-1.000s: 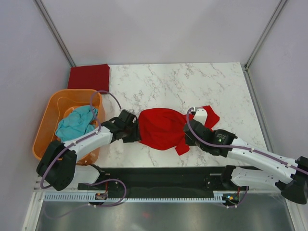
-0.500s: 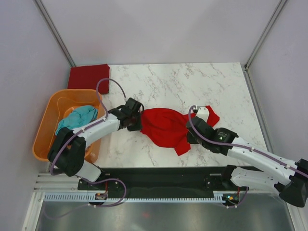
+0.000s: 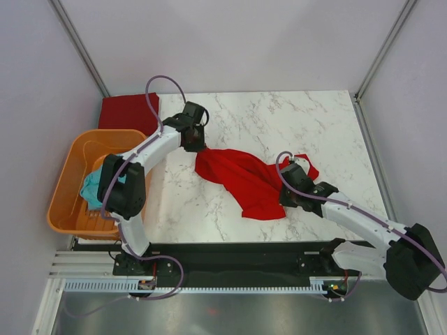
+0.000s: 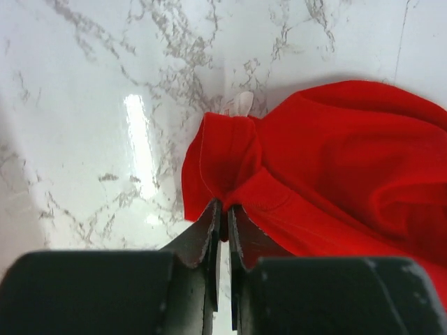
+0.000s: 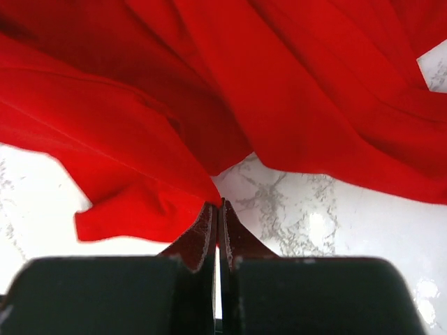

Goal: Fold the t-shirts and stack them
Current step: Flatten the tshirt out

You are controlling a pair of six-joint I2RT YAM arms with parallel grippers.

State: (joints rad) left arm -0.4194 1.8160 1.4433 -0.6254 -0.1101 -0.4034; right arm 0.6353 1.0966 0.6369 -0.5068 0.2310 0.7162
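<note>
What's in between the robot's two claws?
The bright red t-shirt lies stretched between the left claw and the right claw, and each claw pinches one end of it. The top view shows this best.

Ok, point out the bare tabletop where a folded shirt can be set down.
Widest bare marble tabletop: the far-right stretch beyond the bright red t-shirt. A smaller patch lies near-left, between the orange basket and that shirt. Crowded: mid-table, where the left arm and right arm hold it; the maroon t-shirt lies at the far-left corner.
</note>
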